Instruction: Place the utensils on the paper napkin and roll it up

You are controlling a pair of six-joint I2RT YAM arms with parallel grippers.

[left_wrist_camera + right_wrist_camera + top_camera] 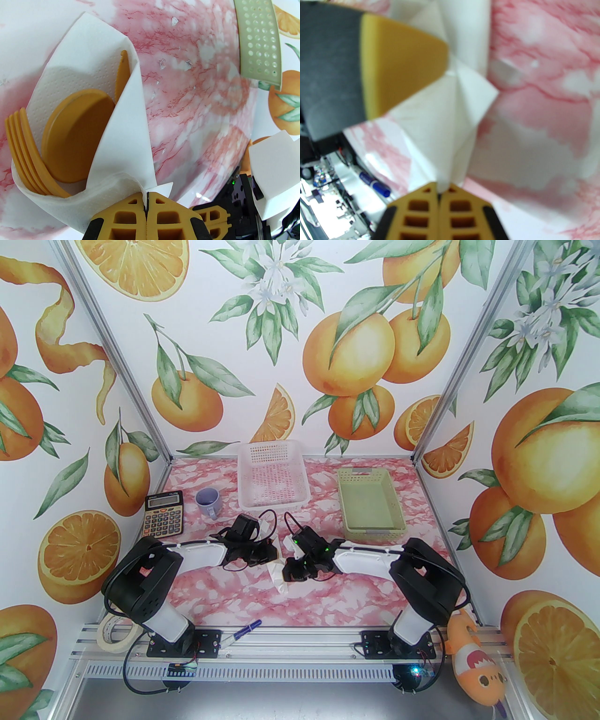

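Note:
The white paper napkin (89, 58) is wrapped partway around the orange-brown utensils. The fork (23, 150) and the spoon (75, 136) lie inside its fold, and a thin serrated orange piece (123, 72) stands behind them. My left gripper (146, 194) is shut on the napkin's overlapping edge. My right gripper (439, 194) is shut on another fold of the napkin (450, 112), close beside the left finger (400, 70). From above, both grippers, left (274, 554) and right (287, 570), meet mid-table over the napkin (280, 582).
A white perforated basket (273, 474) and a green basket (370, 505) stand at the back. A mug (208, 502) and a calculator (163, 514) sit back left. A blue pen (243, 631), a tape roll (115, 633) and a plush toy (476, 671) lie along the near rail.

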